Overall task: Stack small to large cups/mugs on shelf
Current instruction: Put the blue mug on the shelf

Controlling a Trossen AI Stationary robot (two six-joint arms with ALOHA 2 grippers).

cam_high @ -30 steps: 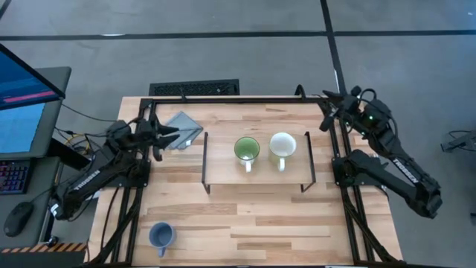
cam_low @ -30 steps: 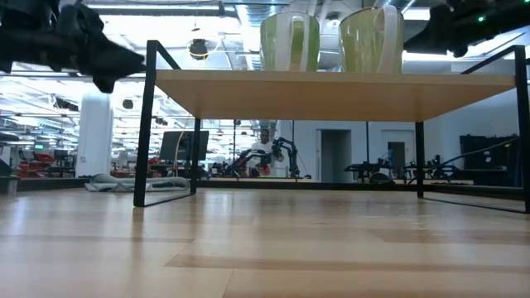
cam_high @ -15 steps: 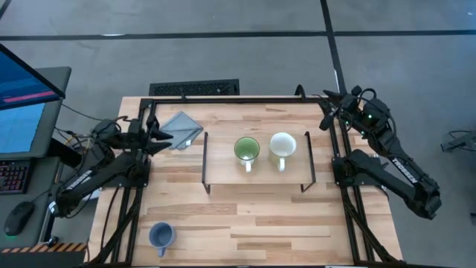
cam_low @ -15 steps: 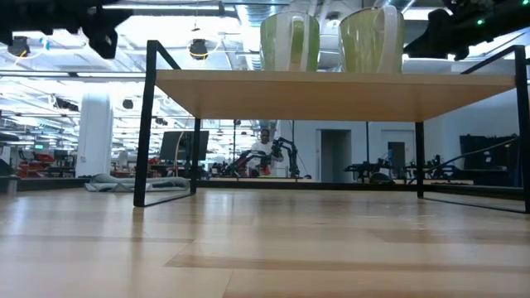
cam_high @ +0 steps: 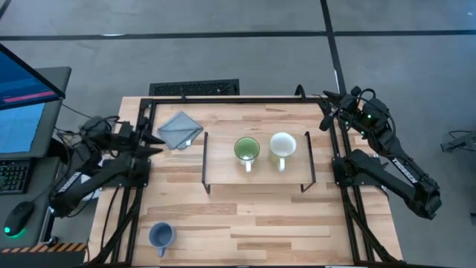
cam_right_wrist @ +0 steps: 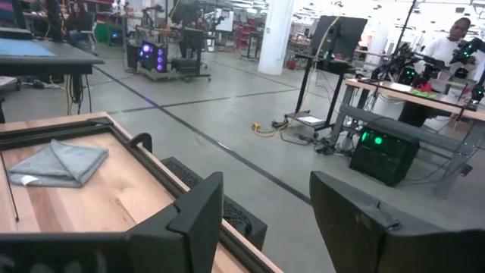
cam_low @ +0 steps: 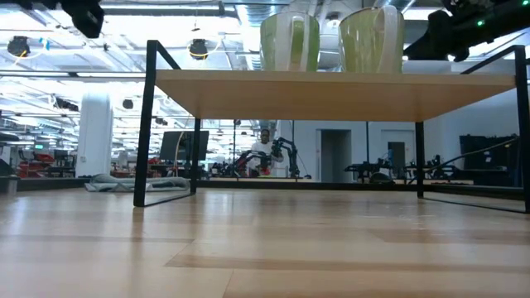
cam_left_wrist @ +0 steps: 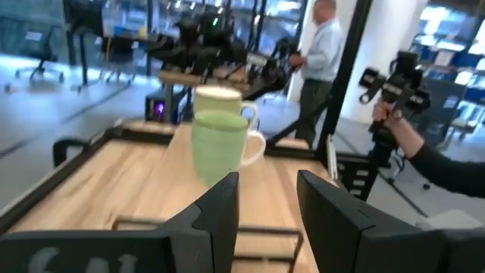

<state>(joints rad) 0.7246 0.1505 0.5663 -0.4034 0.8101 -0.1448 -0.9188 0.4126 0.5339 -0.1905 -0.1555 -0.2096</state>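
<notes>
So far 2 of 3 mugs sit on the shelf, and the small blue mug (cam_high: 161, 235) waits alone at the table's near-left corner.

On the low light-wood shelf with black wire legs (cam_high: 223, 170) stand the pale green handled mug (cam_high: 246, 150) and, just beside it, the cream-white handled mug (cam_high: 282, 145). The left gripper (cam_high: 155, 141) hangs empty, fingers parted, at the table's left edge near the folded grey cloth (cam_high: 181, 129); the right gripper (cam_high: 328, 109) waits empty and spread at the far-right corner. Likely risks: nudging the blue mug off the nearby edge, pinching its rim crookedly, or knocking the green mug while setting it down.
</notes>
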